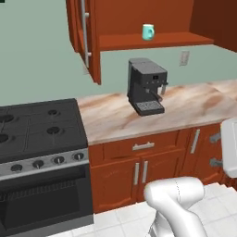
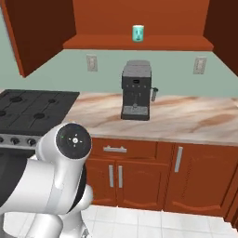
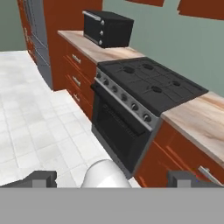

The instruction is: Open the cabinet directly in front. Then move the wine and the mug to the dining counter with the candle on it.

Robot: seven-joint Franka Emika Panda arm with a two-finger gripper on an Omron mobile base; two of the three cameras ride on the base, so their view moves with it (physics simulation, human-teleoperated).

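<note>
Right now your two-finger gripper (image 3: 112, 178) is spread wide with nothing between its dark tips, low at the range end of the kitchen and looking out over the white tile floor (image 3: 30, 127) and the black oven with its cooktop (image 3: 144, 94). So turn the hand toward the worktop before anything else. Beyond the beige marble worktop (image 2: 186, 116) with the dark grey coffee machine (image 2: 135, 90), the reddish-brown wooden wall cabinet (image 1: 139, 18) stands open, its door (image 1: 85, 37) swung to the left. On its shelf sits the small teal ceramic mug (image 1: 148, 32), upright and alone; I see no wine bottle there. By my reading, fetching the mug is your step. Raise the arm well above the coffee machine, approach level with the shelf, and close across the mug's body, clear of its handle.
</note>
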